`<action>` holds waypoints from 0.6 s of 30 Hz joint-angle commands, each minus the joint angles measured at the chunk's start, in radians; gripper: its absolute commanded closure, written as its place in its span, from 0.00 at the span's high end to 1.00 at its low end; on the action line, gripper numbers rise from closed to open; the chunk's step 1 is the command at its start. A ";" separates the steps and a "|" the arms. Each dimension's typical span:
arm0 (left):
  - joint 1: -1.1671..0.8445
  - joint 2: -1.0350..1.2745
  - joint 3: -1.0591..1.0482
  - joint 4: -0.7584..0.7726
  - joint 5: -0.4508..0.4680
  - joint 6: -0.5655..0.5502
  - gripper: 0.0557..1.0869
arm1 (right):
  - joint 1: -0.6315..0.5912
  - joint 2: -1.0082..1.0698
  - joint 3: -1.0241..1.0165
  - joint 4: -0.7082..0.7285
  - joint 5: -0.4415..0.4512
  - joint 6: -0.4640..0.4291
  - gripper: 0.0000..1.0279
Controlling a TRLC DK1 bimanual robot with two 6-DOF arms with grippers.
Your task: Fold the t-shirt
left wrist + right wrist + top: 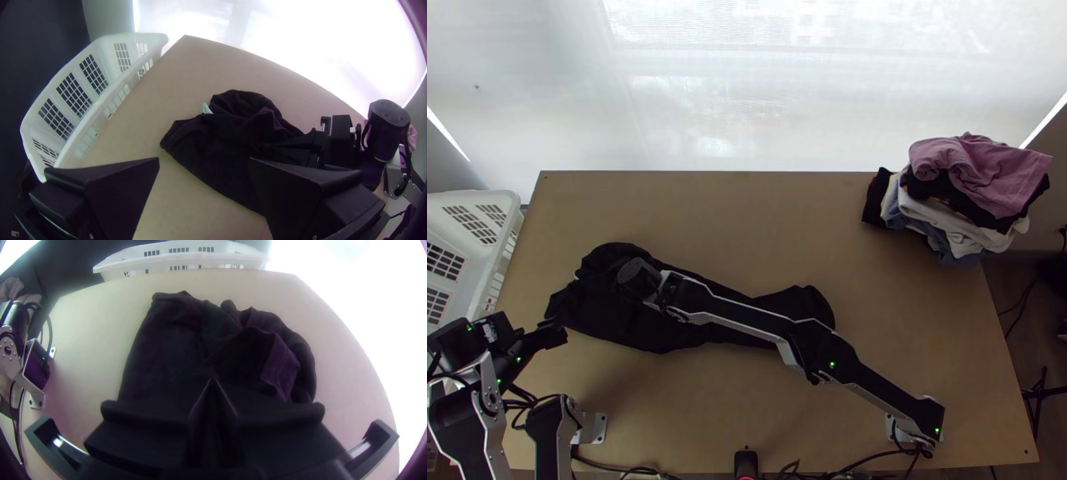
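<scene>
The right gripper (212, 381) had its fingers together at the bunched shirt (607, 320); whether they pinched cloth, I couldn't tell. The left gripper (203, 161) was wide, beside the shirt's end near the basket (95, 109). A shallow grip might slip, or loose layers drag crooked. The shirt's long axis ran side to side across the table (747, 216); its neck direction was unclear.

From high over the near edge of the worktop (707, 200), one view looks steeply down across it. The left arm's (463, 424) wrist looks low toward the far edge; the right arm's (747, 316), closer in, faces left. All share the black shirt (615, 324) and white basket (505, 200).
</scene>
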 commanded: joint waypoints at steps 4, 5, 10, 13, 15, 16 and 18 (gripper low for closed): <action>-0.002 0.027 -0.005 0.043 0.006 -0.009 0.94 | -0.027 -0.093 -0.011 -0.024 0.010 0.003 0.03; -0.005 0.030 -0.005 0.048 0.006 -0.010 0.94 | -0.030 -0.110 -0.013 -0.035 0.014 0.006 0.03; -0.010 0.041 0.000 0.065 0.010 -0.012 0.94 | -0.059 -0.208 -0.045 -0.056 0.037 0.007 0.03; -0.012 0.050 0.006 0.074 0.019 -0.013 0.94 | -0.096 -0.271 -0.049 -0.081 0.047 0.001 0.03; -0.012 0.057 0.009 0.082 0.033 -0.016 0.94 | -0.128 -0.313 -0.051 -0.098 0.058 -0.005 0.03; -0.013 0.063 0.012 0.085 0.035 -0.020 0.94 | -0.148 -0.334 -0.057 -0.106 0.064 -0.006 0.03; -0.022 0.076 0.029 0.086 0.042 -0.027 0.94 | -0.189 -0.377 -0.077 -0.121 0.069 -0.013 0.03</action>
